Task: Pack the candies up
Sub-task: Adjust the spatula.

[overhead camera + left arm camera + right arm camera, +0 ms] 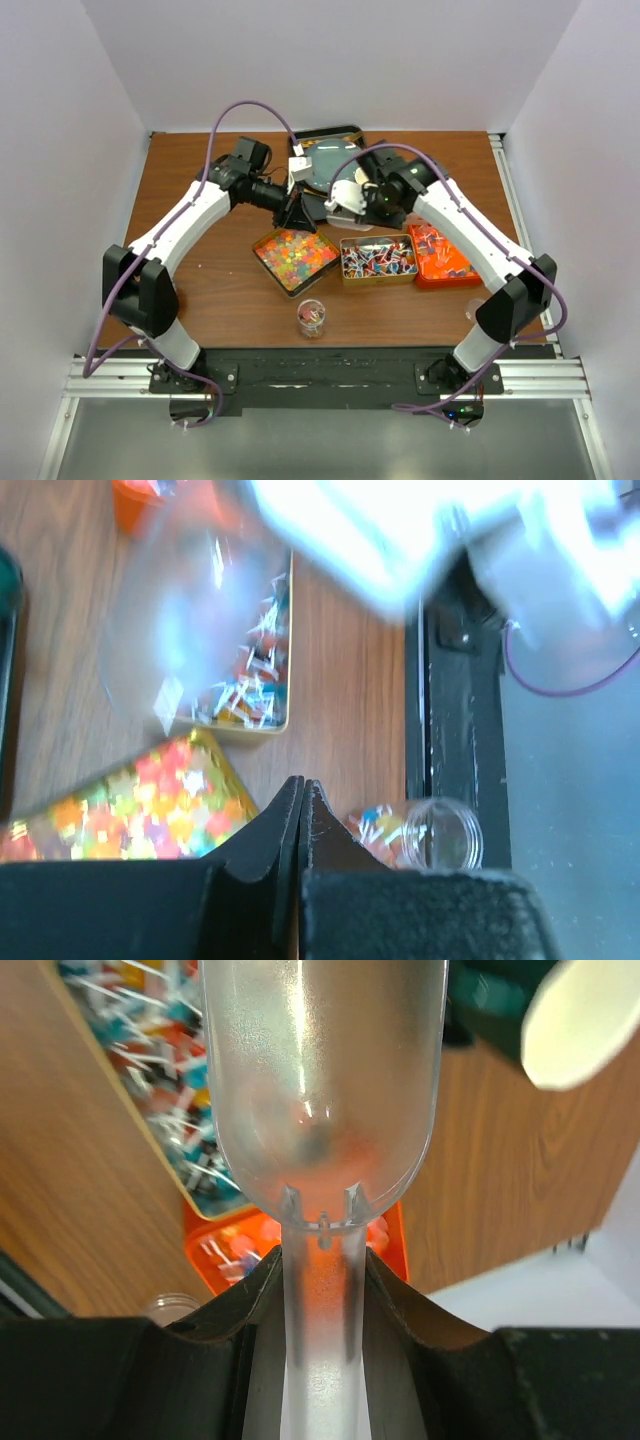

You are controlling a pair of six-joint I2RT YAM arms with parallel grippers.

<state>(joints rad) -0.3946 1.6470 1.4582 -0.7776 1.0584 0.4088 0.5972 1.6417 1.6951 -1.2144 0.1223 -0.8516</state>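
The candies lie in open tins: jelly beads in a gold tin [293, 258] [130, 805], wrapped pieces in a second gold tin [378, 258] [250, 680] [150, 1080] and in an orange tin [440, 255] [230, 1250]. A small clear jar [311, 317] [430, 832] near the front edge holds a few wrapped candies. My right gripper [357, 207] [320, 1280] is shut on the handle of a clear plastic scoop [320, 1090], held above the tins; its bowl looks empty. My left gripper [297, 214] [303, 785] is shut and empty above the jelly-bead tin's far corner.
A black tray [325, 145] with a teal dish stands at the back, behind both grippers. A second clear jar [478, 305] [175, 1308] stands by the right arm's base. A white round thing [575, 1020] shows at the upper right of the right wrist view.
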